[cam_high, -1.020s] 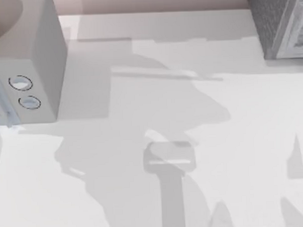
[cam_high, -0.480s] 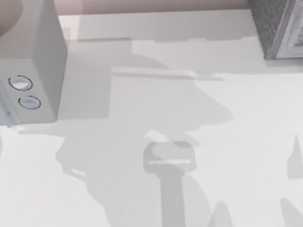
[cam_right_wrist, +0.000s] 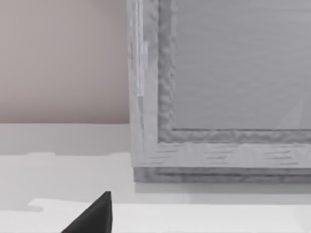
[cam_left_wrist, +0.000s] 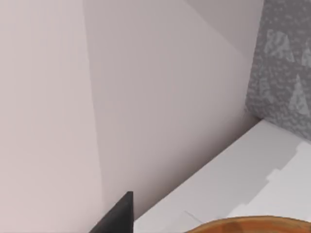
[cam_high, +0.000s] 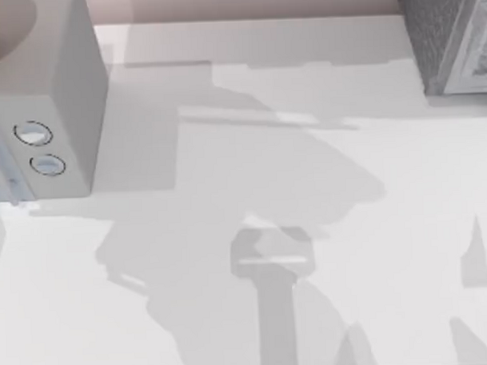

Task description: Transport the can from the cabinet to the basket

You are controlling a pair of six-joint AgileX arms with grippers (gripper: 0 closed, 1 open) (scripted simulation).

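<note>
A white bench (cam_high: 308,188) runs up to a pale pinkish wall (cam_high: 245,2), its surface crossed by soft grey shadows of the arms. At the top view's left stands a grey box (cam_high: 60,93) with two round dials (cam_high: 38,148) on its face. At the far right corner sits a speckled grey cabinet (cam_high: 450,35), its framed front turned toward the bench. The right wrist view looks straight at that cabinet front (cam_right_wrist: 228,97) from close by, with one dark fingertip (cam_right_wrist: 95,216) of the right end effector at the edge; whether it is open or closed cannot be told. The left wrist view shows a dark fingertip (cam_left_wrist: 116,218) of the left end effector, state likewise unclear, the curved orange-brown rim of a basket (cam_left_wrist: 248,224), and the cabinet's speckled side (cam_left_wrist: 282,82) beyond. I cannot tell where the can is.
</note>
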